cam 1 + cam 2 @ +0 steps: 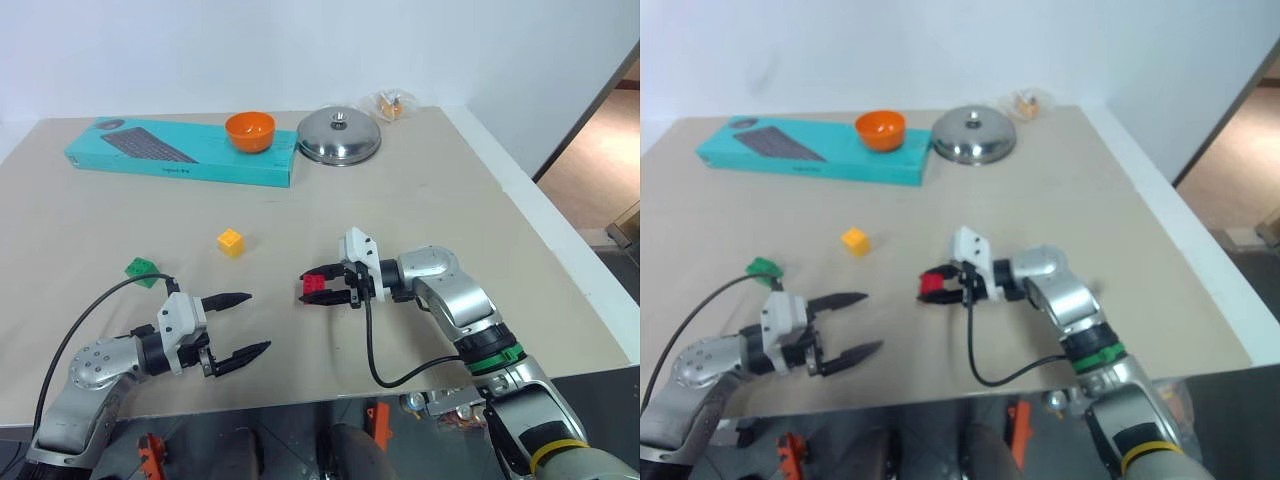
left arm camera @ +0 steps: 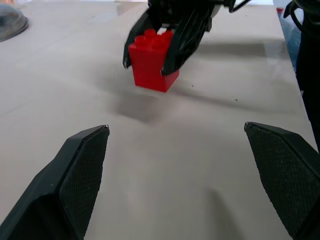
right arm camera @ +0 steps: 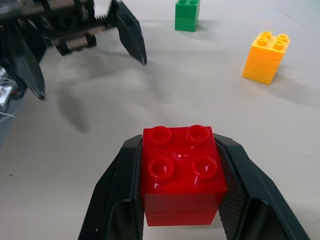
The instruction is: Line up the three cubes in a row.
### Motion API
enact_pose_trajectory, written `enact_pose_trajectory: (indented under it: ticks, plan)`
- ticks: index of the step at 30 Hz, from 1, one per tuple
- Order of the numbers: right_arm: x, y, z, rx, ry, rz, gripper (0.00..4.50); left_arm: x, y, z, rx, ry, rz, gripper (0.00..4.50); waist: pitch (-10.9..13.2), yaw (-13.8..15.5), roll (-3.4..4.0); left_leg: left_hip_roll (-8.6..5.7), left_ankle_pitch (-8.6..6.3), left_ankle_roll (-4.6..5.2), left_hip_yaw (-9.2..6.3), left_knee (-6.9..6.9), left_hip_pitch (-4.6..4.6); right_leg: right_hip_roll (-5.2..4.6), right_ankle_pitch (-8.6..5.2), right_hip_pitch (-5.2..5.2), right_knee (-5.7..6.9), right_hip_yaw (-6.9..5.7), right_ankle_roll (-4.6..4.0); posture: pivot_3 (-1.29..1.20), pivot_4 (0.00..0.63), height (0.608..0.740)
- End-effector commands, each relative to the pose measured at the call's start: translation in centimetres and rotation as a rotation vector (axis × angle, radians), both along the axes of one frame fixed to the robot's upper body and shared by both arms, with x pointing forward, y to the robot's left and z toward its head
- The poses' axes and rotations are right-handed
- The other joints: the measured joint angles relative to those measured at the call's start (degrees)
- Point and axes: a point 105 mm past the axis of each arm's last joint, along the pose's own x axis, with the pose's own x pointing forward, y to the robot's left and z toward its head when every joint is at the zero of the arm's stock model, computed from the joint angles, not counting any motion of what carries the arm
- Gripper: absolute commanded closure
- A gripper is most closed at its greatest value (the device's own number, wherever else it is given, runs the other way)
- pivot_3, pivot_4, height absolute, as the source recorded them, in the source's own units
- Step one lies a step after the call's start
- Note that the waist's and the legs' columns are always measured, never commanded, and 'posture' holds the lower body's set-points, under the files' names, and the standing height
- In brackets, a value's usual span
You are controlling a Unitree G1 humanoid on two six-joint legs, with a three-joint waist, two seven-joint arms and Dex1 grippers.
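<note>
- The right tool (image 1: 322,287) grips the red block (image 1: 314,285) between its two black fingers – studs up, carried just above the table (image 1: 440,190), a shadow showing beneath it in the left wrist view.
- The left tool (image 1: 245,322) hangs empty near the front edge, its fingers spread wide and aimed toward the red block.
- The yellow block (image 1: 231,241) sits on the table farther back; the green block (image 1: 142,270) sits off to the left, well apart from it and close to the left arm.
- The step in hand looks like carrying the red block to its place in the row.
- Next, I'd judge, it needs setting down in line with the yellow and green ones – level, studs up, then let go.
</note>
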Motion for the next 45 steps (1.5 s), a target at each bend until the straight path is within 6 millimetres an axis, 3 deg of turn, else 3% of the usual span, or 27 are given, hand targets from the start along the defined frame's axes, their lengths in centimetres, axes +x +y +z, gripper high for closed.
enact_pose_trajectory:
  ticks: [1,10,11,17,23,31,38,41,45]
  plan:
    - [0.2,0.5,0.5,0.011,-0.041,0.028,3.23,-0.2,-0.3,0.9,-0.006,-0.043,-0.003,0.00,0.00,-0.01,0.00,0.00,0.00,0.00,0.01,0.00,0.00,0.00,0.00,0.00,0.00,0.00,0.00,0.00,0.150,0.740]
    - [0.7,0.3,-0.6,-0.001,-0.013,0.020,3.23,0.1,-0.4,1.1,-0.008,-0.049,0.017,0.00,0.00,-0.01,0.00,0.00,0.00,0.00,0.02,0.00,-0.01,-0.03,0.00,0.00,0.00,0.02,0.00,0.00,0.150,0.740]
    - [0.8,0.3,-0.6,-0.002,-0.012,0.017,2.19,0.1,-0.4,1.1,-0.007,-0.049,0.018,0.00,0.00,-0.01,0.00,0.00,0.00,0.00,0.02,0.00,-0.01,-0.03,0.00,0.00,0.00,0.02,0.00,0.00,0.150,0.740]
    - [0.9,0.2,-0.5,0.013,-0.033,0.006,0.06,0.3,-0.4,1.1,-0.001,-0.050,0.028,0.00,0.00,-0.01,0.00,0.01,0.00,0.00,0.01,0.00,0.00,0.00,0.01,0.00,0.00,0.01,-0.01,0.00,0.150,0.740]
    - [-0.1,0.3,2.1,0.108,-0.108,-0.028,0.02,1.2,0.9,1.6,-0.029,-0.047,0.112,0.00,0.01,-0.01,0.01,0.01,0.00,0.00,0.01,-0.01,-0.02,-0.02,0.01,-0.02,0.00,0.01,-0.01,0.00,0.150,0.740]
    - [-2.3,-1.5,5.9,0.272,-0.172,-0.229,0.02,4.8,4.7,4.0,-0.134,-0.113,0.410,0.00,0.00,0.06,0.01,0.05,0.00,-0.01,-0.02,-0.01,-0.03,-0.11,0.01,0.00,0.00,-0.01,0.01,0.00,0.150,0.740]
    - [-3.7,-2.1,6.3,0.296,-0.203,-0.346,0.02,7.3,5.8,4.6,-0.215,-0.136,0.589,0.00,-0.01,-0.04,-0.02,-0.04,0.00,-0.01,0.00,0.01,-0.02,-0.09,0.03,0.01,-0.01,0.02,0.04,0.00,0.150,0.740]
    - [-3.8,-2.1,6.1,0.297,-0.210,-0.377,0.02,7.6,6.2,4.9,-0.238,-0.165,0.657,0.00,-0.01,-0.06,-0.03,-0.03,0.00,-0.01,-0.01,0.00,-0.02,-0.06,0.03,0.01,-0.01,0.02,0.04,0.00,0.150,0.740]
    - [-3.9,-2.1,5.7,0.299,-0.216,-0.410,0.02,7.3,8.3,5.3,-0.272,-0.181,0.789,0.00,-0.02,-0.06,-0.04,-0.02,0.00,-0.01,-0.03,0.00,-0.02,-0.04,0.03,0.01,-0.01,0.01,0.04,0.00,0.150,0.740]
